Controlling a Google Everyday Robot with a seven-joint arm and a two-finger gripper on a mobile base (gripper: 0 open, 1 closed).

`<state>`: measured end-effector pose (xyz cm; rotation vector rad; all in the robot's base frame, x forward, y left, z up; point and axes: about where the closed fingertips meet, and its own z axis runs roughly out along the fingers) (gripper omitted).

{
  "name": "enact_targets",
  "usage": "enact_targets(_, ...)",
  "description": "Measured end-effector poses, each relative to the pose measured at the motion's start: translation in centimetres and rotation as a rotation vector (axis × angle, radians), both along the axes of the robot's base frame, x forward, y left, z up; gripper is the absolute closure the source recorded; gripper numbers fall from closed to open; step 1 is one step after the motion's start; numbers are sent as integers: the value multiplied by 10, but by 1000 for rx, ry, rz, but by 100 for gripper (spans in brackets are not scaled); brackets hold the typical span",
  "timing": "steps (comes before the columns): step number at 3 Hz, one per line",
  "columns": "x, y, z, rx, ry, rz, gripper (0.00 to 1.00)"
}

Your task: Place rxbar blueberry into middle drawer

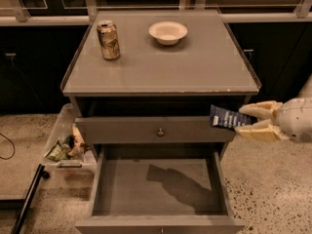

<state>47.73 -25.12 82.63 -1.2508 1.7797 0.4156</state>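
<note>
In the single camera view, a grey cabinet (161, 77) is seen from the front and slightly above, and every place below is given with respect to it. At the cabinet's right front corner, just below the edge of its top, the gripper (240, 119) is held out in the air, reaching in from the right side. Its two pale fingers (258, 108) are drawn in to a narrow gap, one above the other, and one end of the rxbar blueberry (228, 117) is pinched between them. The bar is carried roughly level, its dark blue wrapper and pale lettering turned toward the camera, and its free end is seen against the right end of the cabinet's upper drawer front (122, 130), on which a small round knob (160, 132) is fitted. Whether the bar touches that front cannot be told. Below that front, the middle drawer (122, 189) is pulled out toward the camera, and its smooth grey floor is laid bare except for a dark shadow (183, 182) cast across it. The bar is held higher than this drawer, near the drawer's right wall, and is not inside it. On the cabinet's top, a tan drink can (108, 39) is stood upright near the back left corner, and a small pale bowl (167, 32) is set toward the back, near the middle. On the speckled floor at the cabinet's left side, a clear bin (61, 130) holding crumpled wrappers is placed close against it.
</note>
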Motion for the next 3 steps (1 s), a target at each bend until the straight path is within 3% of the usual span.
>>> enact_targets(1, 0, 0, 0, 0, 0, 0, 100)
enact_targets(3, 11, 38, -111, 24, 97, 34, 100)
